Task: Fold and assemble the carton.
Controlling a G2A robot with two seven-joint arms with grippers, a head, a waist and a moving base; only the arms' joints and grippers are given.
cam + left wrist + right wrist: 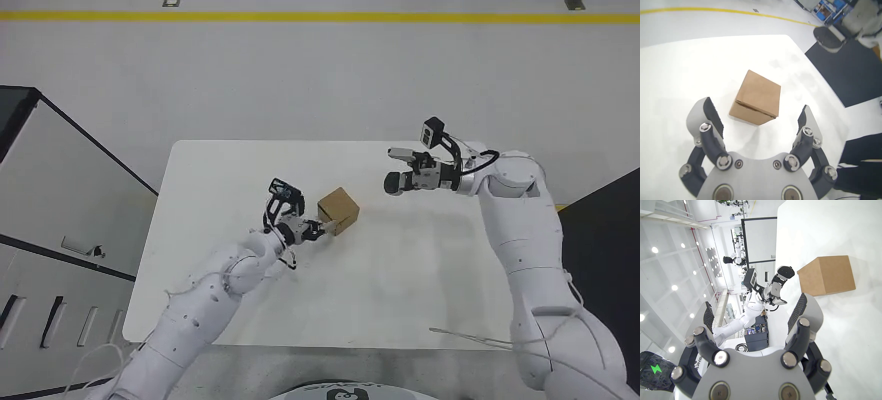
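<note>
A small brown carton [339, 210] stands closed on the white table [420, 290], its flaps folded shut with a seam along one edge [753, 109]. My left gripper [312, 231] sits just beside the carton, open, with nothing between its fingers [713, 113]. The carton [757, 98] lies a short way beyond those fingertips, apart from them. My right gripper [392, 183] hovers to the carton's other side, a hand's width off, open and holding nothing. From the right wrist view the carton [829, 275] shows beyond the open fingers [797, 311], with the left gripper [780, 289] behind it.
The table is bare around the carton. A pale cabinet [50, 210] stands off one side of the table and black floor mats [844, 75] lie off the other side.
</note>
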